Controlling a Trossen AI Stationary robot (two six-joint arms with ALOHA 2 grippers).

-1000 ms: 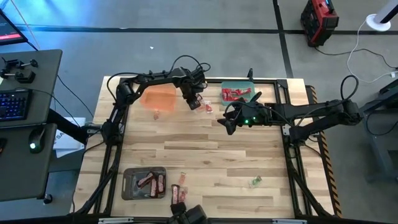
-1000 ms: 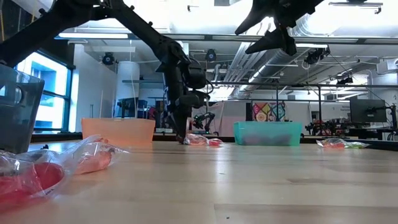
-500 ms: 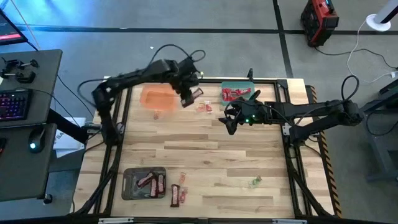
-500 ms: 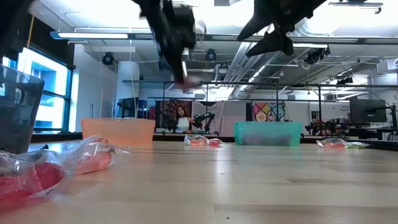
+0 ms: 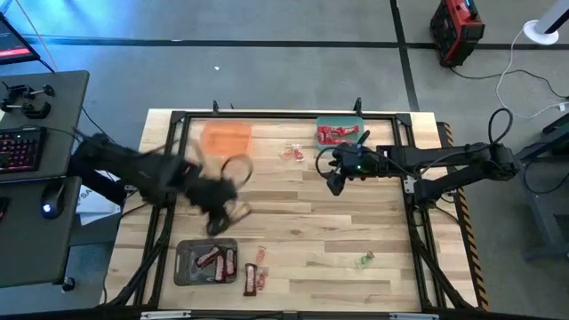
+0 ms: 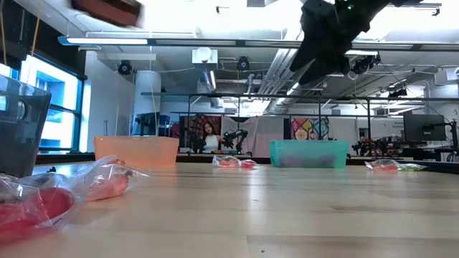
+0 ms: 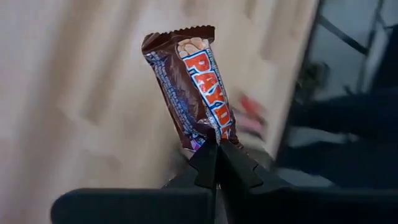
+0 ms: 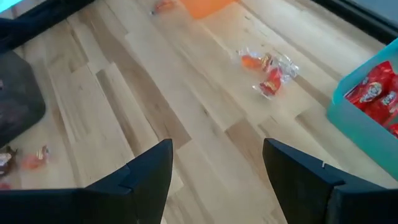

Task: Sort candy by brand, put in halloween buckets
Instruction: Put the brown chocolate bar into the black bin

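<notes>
Brown bar (image 7: 196, 87): wrapped, lettered in red and white, pinched by its lower end in the left tool (image 7: 216, 163), long axis running straight out from the fingertips. Fingers closed on the wrapper; rest of the bar free in the air above the desk (image 5: 356, 222).

Left tool (image 5: 218, 224), high view: blurred, over the left half of the desk, between the orange tub (image 5: 226, 138) at the far edge and the grey tub (image 5: 206, 261) at the near edge, closer to the grey one.

Grey tub: several brown bars already inside. One more brown bar (image 5: 255, 273) on the desk just beside it to the right. Judged destination for the held bar: the grey tub, lying toward the near edge from the left tool. Left arm plainly the nearer to it.

Orange tub: contents not clear.

Green tub (image 5: 340, 130): far edge, right of centre, red sweets inside.

Loose red sweets (image 5: 292, 153): on the desk between the orange and green tubs.

Small green sweet (image 5: 364, 260): near right part of the desk, well apart from all tubs.

Right tool (image 8: 217, 168): hovering above the desk near the green tub, fingers spread apart, nothing between them. Loose red sweets ahead of it in the right wrist view.
</notes>
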